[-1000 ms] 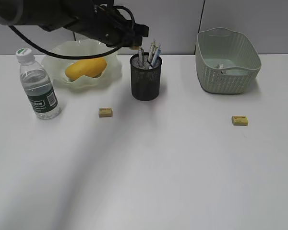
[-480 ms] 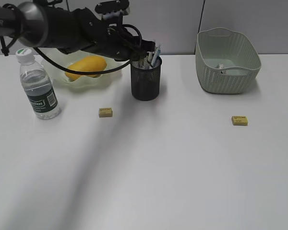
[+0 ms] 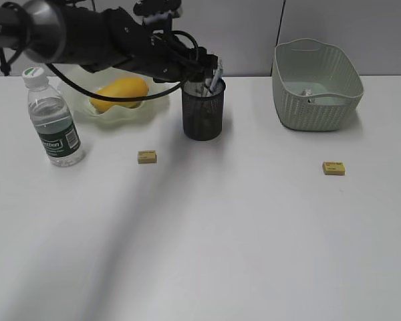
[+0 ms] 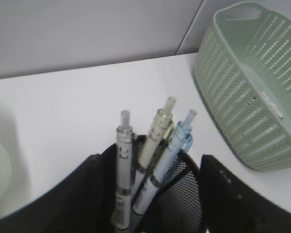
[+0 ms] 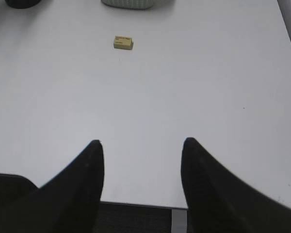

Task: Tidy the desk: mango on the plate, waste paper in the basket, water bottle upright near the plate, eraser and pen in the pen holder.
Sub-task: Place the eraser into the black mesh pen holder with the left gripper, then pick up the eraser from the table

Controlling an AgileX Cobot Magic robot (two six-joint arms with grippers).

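White bench (image 3: 207, 227) carries everything; the view looks toward its far edge, where most items sit.

Basket (image 3: 315, 85) stands at the far right corner region, upright, a small scrap of waste paper (image 3: 307, 93) lying on its floor; scrap too small to detail.

Left arm reaches in from the far left and across above the plate. Left end effector (image 4: 150, 194) hangs directly over the pen holder (image 3: 202, 110), its two dark fingers (image 4: 233, 199) spread either side of the holder's rim in the wrist view, jaws apart and closed on nothing. Three pens (image 4: 153, 165) stand tilted inside the mesh cup between the fingers.

Plate (image 3: 113, 110) sits near the far edge, left of the holder, partly hidden by the arm. Mango (image 3: 119, 93) lies in it.

Water bottle (image 3: 51, 120) stands upright, capped, toward the left edge, just in front of the plate's left side.

Right end effector (image 5: 141, 155) hovers over bare bench near the front edge, jaws apart, nothing between them.

Two yellow erasers lie flat on the bench: left eraser (image 3: 146, 156) in front of the plate and holder, apart from both; right eraser (image 3: 333, 168) in front of the basket, well apart from the first.
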